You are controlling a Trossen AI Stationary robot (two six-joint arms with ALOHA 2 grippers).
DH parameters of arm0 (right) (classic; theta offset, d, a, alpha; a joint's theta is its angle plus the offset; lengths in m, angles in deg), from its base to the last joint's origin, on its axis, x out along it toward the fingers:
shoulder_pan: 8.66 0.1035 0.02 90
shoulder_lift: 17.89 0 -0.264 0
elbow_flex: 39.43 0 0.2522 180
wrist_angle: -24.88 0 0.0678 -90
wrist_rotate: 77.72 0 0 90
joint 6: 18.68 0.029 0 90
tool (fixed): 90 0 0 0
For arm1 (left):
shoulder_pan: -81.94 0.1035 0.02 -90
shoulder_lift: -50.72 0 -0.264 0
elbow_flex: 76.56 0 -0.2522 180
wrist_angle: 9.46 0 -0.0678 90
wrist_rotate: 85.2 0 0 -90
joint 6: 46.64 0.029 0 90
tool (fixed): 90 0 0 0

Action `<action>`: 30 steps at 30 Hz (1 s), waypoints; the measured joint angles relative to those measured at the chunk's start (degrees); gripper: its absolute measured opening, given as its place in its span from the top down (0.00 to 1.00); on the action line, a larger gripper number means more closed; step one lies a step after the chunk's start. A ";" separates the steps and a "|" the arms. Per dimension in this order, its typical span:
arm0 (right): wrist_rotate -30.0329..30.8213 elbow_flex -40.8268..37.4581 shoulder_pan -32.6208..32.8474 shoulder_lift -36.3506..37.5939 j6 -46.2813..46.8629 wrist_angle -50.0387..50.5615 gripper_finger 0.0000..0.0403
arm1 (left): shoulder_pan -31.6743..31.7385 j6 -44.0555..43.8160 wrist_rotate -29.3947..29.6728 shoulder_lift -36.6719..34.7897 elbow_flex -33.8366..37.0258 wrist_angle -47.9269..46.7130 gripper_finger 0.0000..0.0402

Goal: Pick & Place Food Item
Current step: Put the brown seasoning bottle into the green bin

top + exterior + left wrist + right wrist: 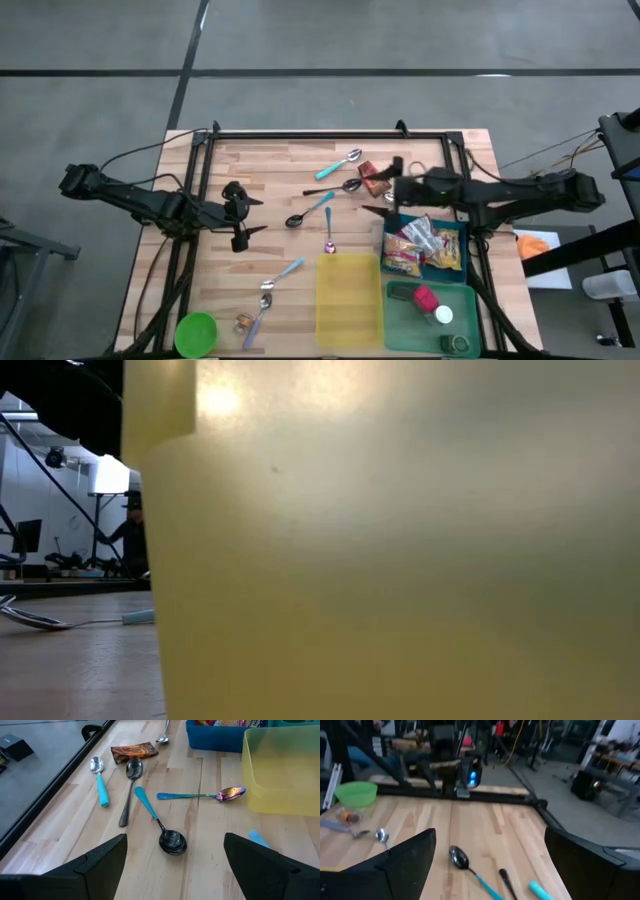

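High view first: my left tool hangs over the left half of the counter, its fingers spread wide and holding nothing. My right tool sits toward the right side, just off the far-left corner of the blue bin, also fully open and empty.

What I take for the food item, a brown snack wrapper, lies flat on the wood near the far edge, right beside my right tool; from above I cannot tell whether a finger touches it. My left wrist view shows the same wrapper lying by itself, with a dark spoon just next to it.

Several spoons are scattered over the middle of the counter: a teal-handled spoon near the wrapper, a black ladle spoon with a blue handle, and an iridescent spoon touching or nearly touching the far end of the yellow bin.

The blue bin holds bagged snacks. A green tray at the near-right corner carries small items. A green bowl stands at the near-left corner.

In the low view the yellow bin fills nearly everything.
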 joint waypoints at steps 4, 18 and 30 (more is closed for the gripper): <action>-0.42 -3.45 -0.39 6.77 0.63 0.12 0.08 | 0.00 0.00 0.00 -0.02 0.00 0.00 0.17; -4.60 -5.52 -0.32 13.97 0.63 1.38 0.08 | 0.00 0.01 0.01 -0.01 0.04 0.00 0.16; -4.41 -5.52 -0.32 13.59 0.63 1.40 0.08 | 0.02 0.00 0.00 -0.02 0.04 0.02 0.16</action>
